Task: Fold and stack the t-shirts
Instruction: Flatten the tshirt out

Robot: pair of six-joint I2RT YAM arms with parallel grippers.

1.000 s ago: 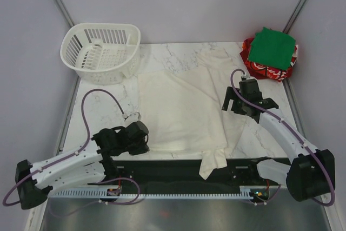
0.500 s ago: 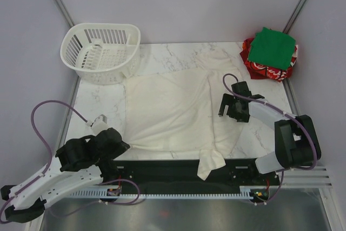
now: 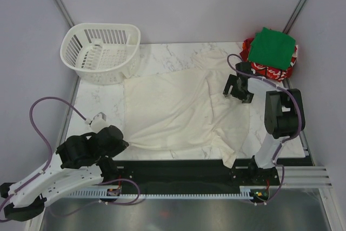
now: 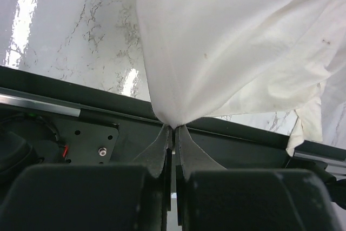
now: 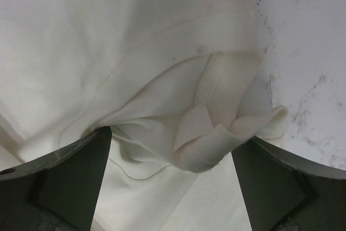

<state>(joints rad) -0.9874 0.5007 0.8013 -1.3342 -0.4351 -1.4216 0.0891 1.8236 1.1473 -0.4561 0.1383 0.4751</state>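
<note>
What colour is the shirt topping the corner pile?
Green t-shirt, best in top external view.

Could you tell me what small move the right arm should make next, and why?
Probably close the right gripper on the bunched fold of the cream t-shirt: the fold sits between its open jaws, while the left gripper pinches the near corner.

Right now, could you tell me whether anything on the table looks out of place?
Yes: the cream tee lies askew and wrinkled, one corner drooping off the near edge of the table, and a fold is bunched under the open right claw.
</note>
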